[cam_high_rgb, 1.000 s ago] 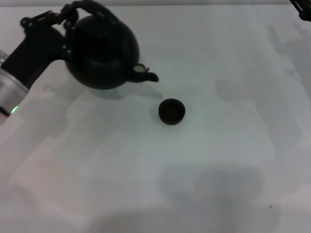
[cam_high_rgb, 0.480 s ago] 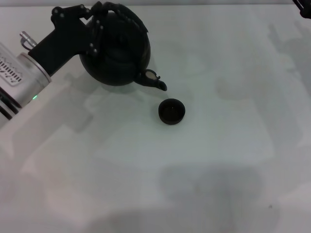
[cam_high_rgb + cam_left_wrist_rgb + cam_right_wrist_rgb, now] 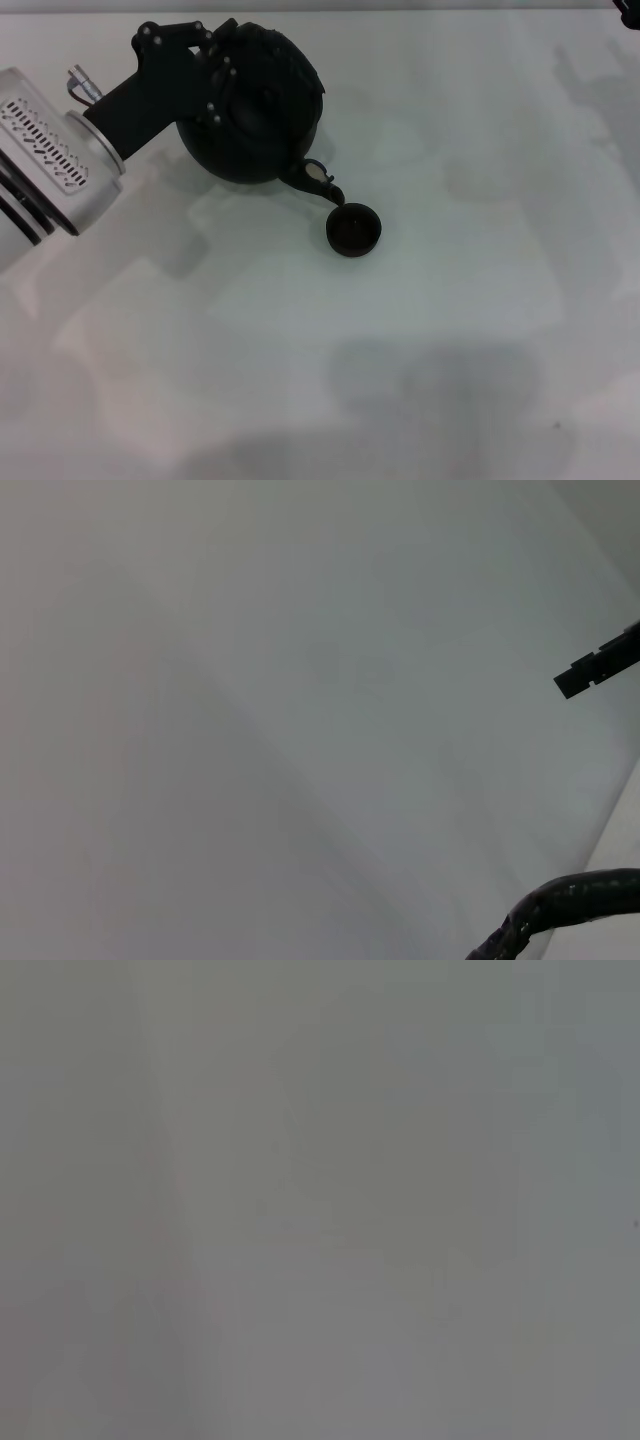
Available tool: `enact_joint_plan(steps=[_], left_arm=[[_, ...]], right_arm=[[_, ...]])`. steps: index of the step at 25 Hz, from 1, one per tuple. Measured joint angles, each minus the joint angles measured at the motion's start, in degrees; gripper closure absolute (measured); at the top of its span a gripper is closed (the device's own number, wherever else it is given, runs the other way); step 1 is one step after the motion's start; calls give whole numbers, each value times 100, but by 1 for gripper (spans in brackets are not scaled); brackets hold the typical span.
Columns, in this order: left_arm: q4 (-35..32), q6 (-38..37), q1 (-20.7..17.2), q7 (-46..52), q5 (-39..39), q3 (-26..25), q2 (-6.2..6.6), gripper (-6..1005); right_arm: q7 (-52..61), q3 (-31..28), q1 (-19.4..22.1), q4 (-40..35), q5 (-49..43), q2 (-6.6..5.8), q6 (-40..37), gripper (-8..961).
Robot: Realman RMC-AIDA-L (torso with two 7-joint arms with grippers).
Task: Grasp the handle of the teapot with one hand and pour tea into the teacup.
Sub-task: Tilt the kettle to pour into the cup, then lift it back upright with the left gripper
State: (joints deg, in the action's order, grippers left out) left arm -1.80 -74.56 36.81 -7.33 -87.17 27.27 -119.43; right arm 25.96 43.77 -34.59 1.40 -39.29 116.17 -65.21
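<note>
The round matte black teapot (image 3: 262,118) hangs above the table at the back left, tilted with its short spout (image 3: 322,187) pointing down, just above the far-left rim of the teacup. The teacup (image 3: 353,229) is a tiny dark cup standing upright on the white table. My left gripper (image 3: 212,62) is shut on the teapot's arched handle (image 3: 250,30), which it mostly hides. A piece of the rough-wrapped handle also shows in the left wrist view (image 3: 565,902). Only a dark tip of my right arm (image 3: 632,4) shows, at the far right corner.
The white table (image 3: 450,330) spreads out around the cup with only soft shadows on it. My left arm's silver forearm (image 3: 45,160) reaches in from the left edge. The right wrist view shows only plain grey surface.
My left gripper has carried the teapot to the right and nearer, and tipped it further. The spout has come down from left of the cup to just over its rim. The cup has not moved.
</note>
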Motion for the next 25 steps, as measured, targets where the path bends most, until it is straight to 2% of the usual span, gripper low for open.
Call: enact_joint_plan(steps=[25], left_arm=[[40,39,195,-237,-249,15,8,910]], right_arm=[[58,0,-26,1,0,-6,-4,122]])
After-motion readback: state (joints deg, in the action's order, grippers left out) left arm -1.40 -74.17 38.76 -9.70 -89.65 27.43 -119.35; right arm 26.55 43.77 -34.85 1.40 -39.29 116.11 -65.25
